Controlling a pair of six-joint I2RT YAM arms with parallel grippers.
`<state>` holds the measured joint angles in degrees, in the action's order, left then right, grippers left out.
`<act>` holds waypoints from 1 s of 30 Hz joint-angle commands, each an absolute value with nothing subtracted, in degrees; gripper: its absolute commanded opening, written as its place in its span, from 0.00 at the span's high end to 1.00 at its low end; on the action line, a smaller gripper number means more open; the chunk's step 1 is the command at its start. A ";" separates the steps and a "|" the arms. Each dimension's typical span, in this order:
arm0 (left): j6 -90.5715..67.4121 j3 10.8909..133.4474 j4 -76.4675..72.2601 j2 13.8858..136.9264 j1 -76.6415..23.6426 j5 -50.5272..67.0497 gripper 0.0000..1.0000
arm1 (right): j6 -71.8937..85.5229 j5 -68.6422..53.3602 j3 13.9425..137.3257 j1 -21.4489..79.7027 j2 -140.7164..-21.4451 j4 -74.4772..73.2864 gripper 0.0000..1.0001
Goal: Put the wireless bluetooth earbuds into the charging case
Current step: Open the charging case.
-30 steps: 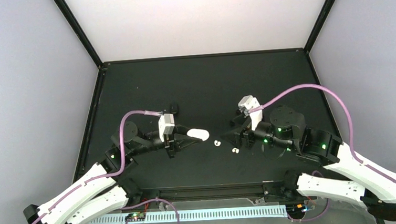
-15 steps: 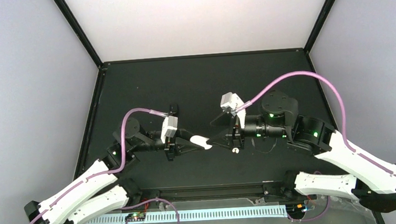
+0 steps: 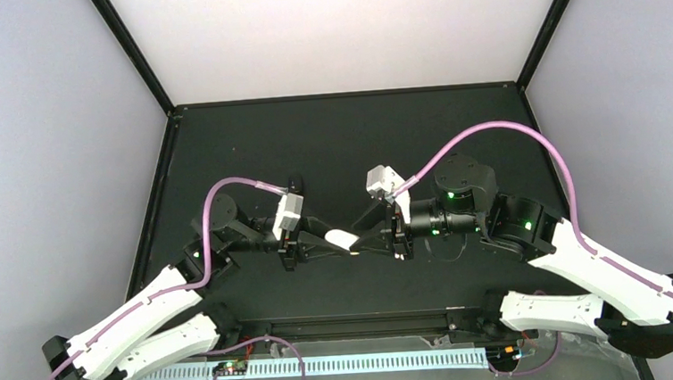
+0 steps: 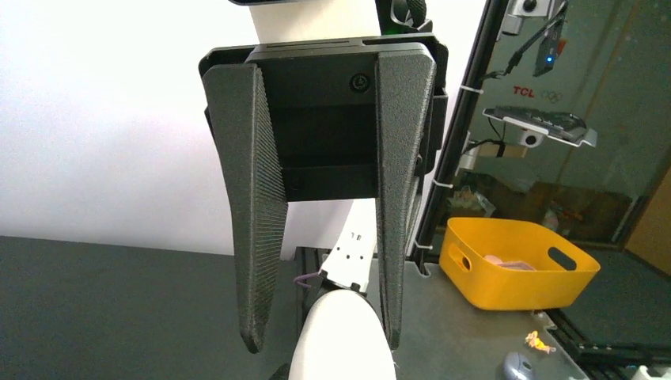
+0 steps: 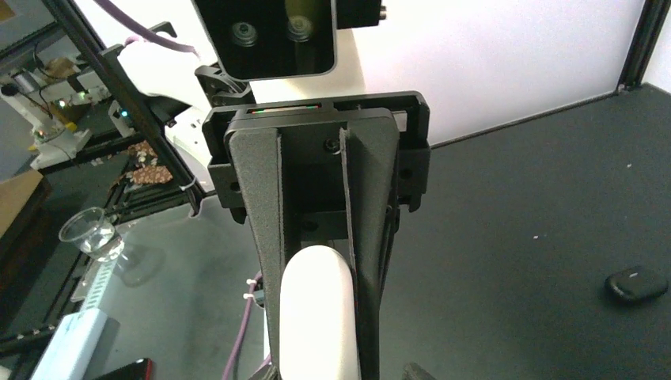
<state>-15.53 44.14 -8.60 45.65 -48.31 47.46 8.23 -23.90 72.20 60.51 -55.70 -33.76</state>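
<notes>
White and pill-shaped, the charging case [image 3: 343, 239] is held over the middle of the black tabletop [image 3: 329, 137], in its near half, where the two arms meet tip to tip. The left pincer [image 3: 337, 244] extends in from the left and is closed on the case. In the right wrist view its two dark ribbed fingers [image 5: 267, 237] lie against the case's long sides, and the rounded end of the case projects beyond them toward the right arm. The right pincer [image 3: 365, 243] extends in from the right and stands open. In the left wrist view its fingers [image 4: 255, 237] are spread to either side of the case's free end, one just beside the case and the other separated from it by a clear gap. Whether the closer finger touches the case cannot be told, nor whether the case lid is open or shut. A small dark oval object [image 5: 637, 283] lies on the tabletop well apart from both pincers; what it is cannot be told. A purple cable [image 3: 490, 126] arches over the right arm. Beyond the tabletop edge, the left wrist view shows a yellow bin [image 4: 514, 269] and the right wrist view a clear glass [image 5: 89, 233].
</notes>
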 commanded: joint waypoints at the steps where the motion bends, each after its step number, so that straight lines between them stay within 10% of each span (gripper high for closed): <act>1: -16.76 46.80 -11.28 45.88 -47.93 49.04 0.99 | 9.10 -24.80 72.16 60.73 -55.64 -32.31 0.65; 9: -17.58 46.84 -11.92 46.05 -47.94 48.78 0.98 | 9.32 -24.85 71.94 60.82 -56.39 -32.60 0.64; 15: -18.27 46.77 -12.44 46.13 -47.96 48.57 0.98 | 9.74 -24.50 70.93 60.90 -56.09 -30.74 0.85; 22: -18.80 46.39 -12.26 46.18 -47.92 48.14 0.73 | 11.71 -23.17 68.25 60.88 -53.31 -25.57 0.95; 30: -19.40 46.31 -12.37 46.32 -47.94 47.83 0.69 | 12.08 -22.62 67.09 60.90 -51.96 -23.65 0.97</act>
